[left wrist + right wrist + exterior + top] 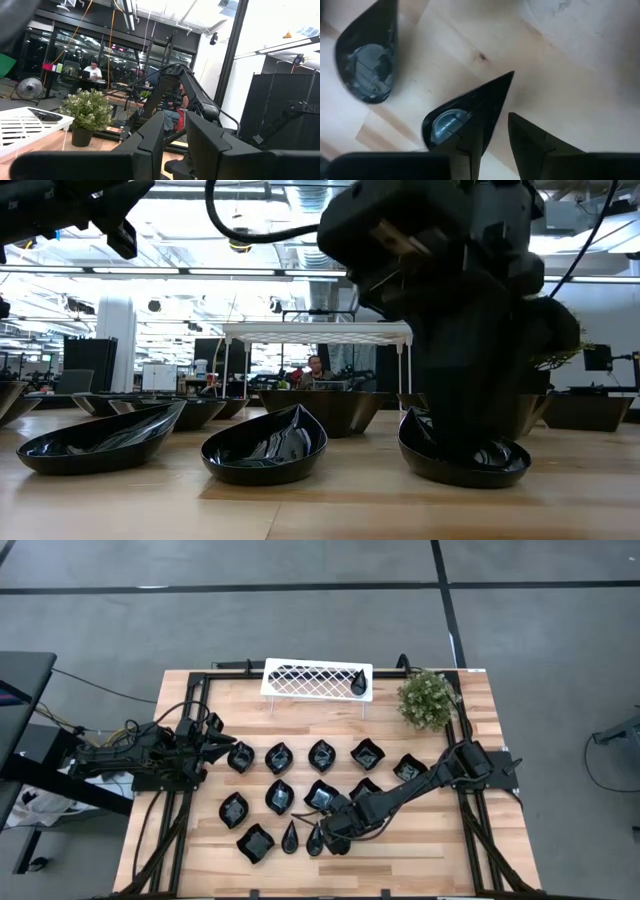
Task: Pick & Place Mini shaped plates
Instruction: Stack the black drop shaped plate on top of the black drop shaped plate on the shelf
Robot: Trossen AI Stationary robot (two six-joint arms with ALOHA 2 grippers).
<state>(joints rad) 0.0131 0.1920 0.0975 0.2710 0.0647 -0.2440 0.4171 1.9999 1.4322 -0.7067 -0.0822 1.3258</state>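
At six o'clock on the table (480,860), the right gripper (330,838) straddles the rim of a teardrop plate (465,117). Another teardrop plate (358,683) lies in the white rack (300,679) at twelve. Left gripper (222,745) narrow, empty.

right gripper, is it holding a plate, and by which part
Right gripper has one finger inside a teardrop plate, astride its rim; whether it grips cannot be told.

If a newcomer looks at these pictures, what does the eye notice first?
Many glossy black mini plates lie in rows across the wooden table. The right pincer reaches down over a teardrop plate at the front edge, while a white lattice rack at the back carries one plate.
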